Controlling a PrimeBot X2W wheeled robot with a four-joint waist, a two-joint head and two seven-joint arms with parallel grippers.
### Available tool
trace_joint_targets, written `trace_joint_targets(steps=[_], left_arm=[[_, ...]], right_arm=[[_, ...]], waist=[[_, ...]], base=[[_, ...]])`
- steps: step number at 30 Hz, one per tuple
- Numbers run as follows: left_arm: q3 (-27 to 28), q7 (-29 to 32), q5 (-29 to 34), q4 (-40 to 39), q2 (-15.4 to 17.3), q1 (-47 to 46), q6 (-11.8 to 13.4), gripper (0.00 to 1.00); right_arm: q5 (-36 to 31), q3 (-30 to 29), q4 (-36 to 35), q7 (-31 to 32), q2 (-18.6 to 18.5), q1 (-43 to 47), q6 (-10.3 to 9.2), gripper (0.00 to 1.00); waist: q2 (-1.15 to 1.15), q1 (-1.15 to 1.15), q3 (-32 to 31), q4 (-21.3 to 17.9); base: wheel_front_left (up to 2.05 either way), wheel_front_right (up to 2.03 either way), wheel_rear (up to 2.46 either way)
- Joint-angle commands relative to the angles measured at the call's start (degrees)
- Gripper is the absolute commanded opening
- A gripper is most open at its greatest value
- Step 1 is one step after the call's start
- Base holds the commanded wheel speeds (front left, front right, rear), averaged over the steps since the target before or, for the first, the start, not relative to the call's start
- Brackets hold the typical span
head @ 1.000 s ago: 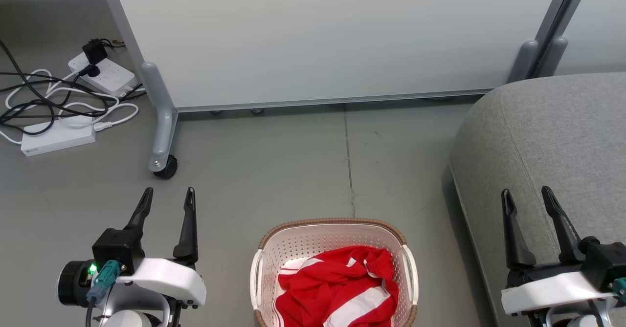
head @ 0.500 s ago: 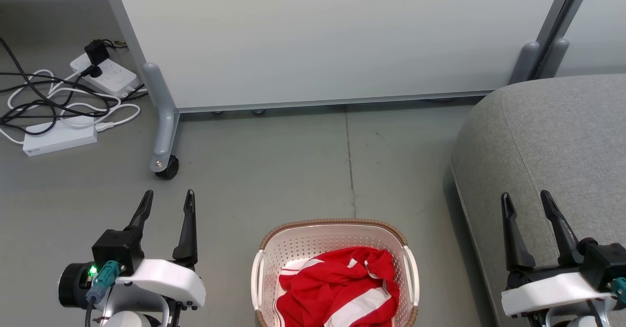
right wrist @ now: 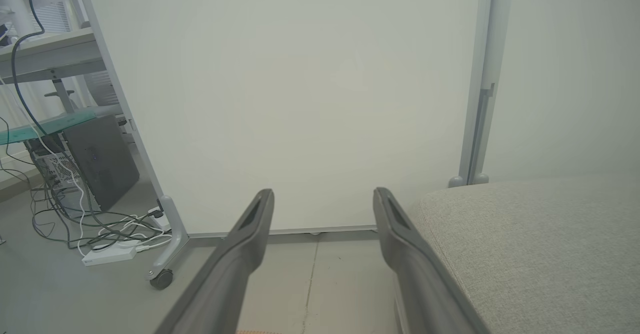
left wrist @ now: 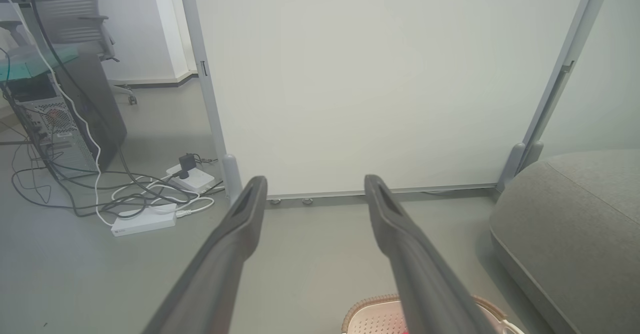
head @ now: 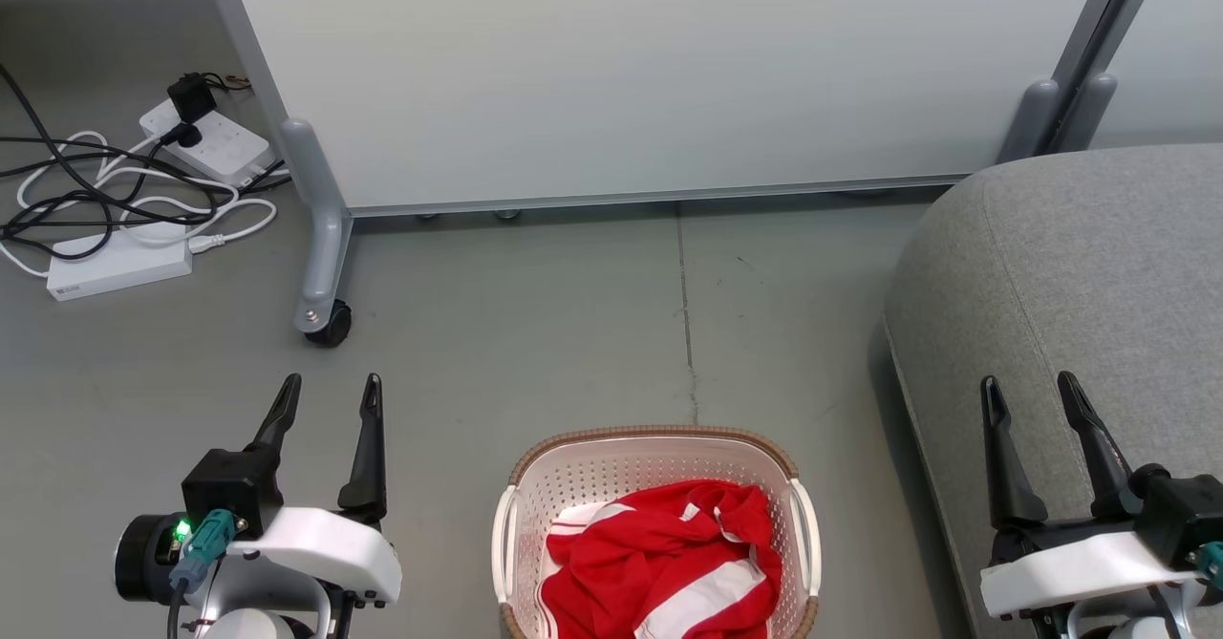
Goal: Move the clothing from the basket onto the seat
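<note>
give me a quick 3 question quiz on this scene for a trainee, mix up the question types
1. True or false: the clothing lies in the basket.
2. On which side of the basket does the seat stand? A: the robot's left. B: the robot's right. C: under it.
3. Fill in: the left claw and the right claw are both ___, holding nothing.
Key: 1 true; 2 B; 3 open.
</note>
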Motion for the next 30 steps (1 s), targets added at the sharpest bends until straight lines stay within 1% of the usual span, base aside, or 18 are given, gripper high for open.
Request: trace_joint_targets(steps=[1, 7, 15, 19, 20, 24, 25, 26, 30], left_arm=[[-0.01, -0.23, -0.34, 0.08, 0.39, -0.34, 0.11, 1.00], [-0.35, -0.18, -0.49, -0.11, 0.61, -0.57, 0.21, 1.00], [-2.91, 0.29, -0.70, 0.84, 0.03, -2.08, -1.13, 1.00], [-5.26, 0.33, -0.35, 2.76, -0.48, -4.11, -2.17, 1.00], [-6.53, 0.26, -0.17, 4.12, -0.76, -5.45, -2.84, 1.00], [-9.33, 0.40, 0.22, 7.24, -1.31, -8.79, -3.97, 1.00], [-9.33, 0.40, 0.22, 7.24, -1.31, -8.79, -3.97, 1.00], [-10.58, 0.66, 0.17, 9.15, -1.57, -10.74, -4.72, 1.00], [-12.92, 2.17, -0.60, 14.60, -1.87, -15.06, -6.37, 1.00]], right_arm=[[0.33, -0.02, -0.15, -0.17, -0.31, -0.34, 0.10, 1.00], [0.41, 0.03, -0.39, -0.17, -0.22, -0.55, 0.10, 1.00], [0.38, 0.33, -1.35, -0.17, -0.06, -2.03, 0.10, 1.00], [0.12, 0.59, -2.41, -0.17, -0.02, -3.56, 0.10, 1.00], [-0.02, 0.62, -3.10, -0.17, 0.00, -4.40, 0.10, 1.00], [-0.09, 0.72, -4.72, -0.17, 0.03, -6.45, 0.10, 1.00], [-0.09, 0.72, -4.72, -0.17, 0.03, -6.45, 0.10, 1.00], [-0.09, 1.11, -5.48, -0.16, 0.08, -7.72, 0.10, 1.00], [-0.20, 1.83, -6.82, -0.16, 0.12, -10.25, 0.10, 1.00]], waist=[[0.00, 0.00, 0.03, -0.01], [0.00, 0.00, 0.48, -0.22], [0.00, 0.00, 4.06, -1.49], [0.00, 0.00, 7.57, -2.40], [0.00, 0.00, 9.64, -2.89], [0.00, 0.00, 14.31, -4.14], [0.00, 0.00, 14.31, -4.14], [0.00, 0.00, 16.97, -5.00], [0.00, 0.00, 21.94, -6.77]], base=[[0.00, 0.00, 0.00], [0.00, 0.00, 0.00], [0.00, 0.00, 0.00], [0.00, 0.00, 0.00], [0.00, 0.00, 0.00], [0.00, 0.00, 0.00], [0.00, 0.00, 0.00], [0.00, 0.00, 0.00], [0.00, 0.00, 0.00]])
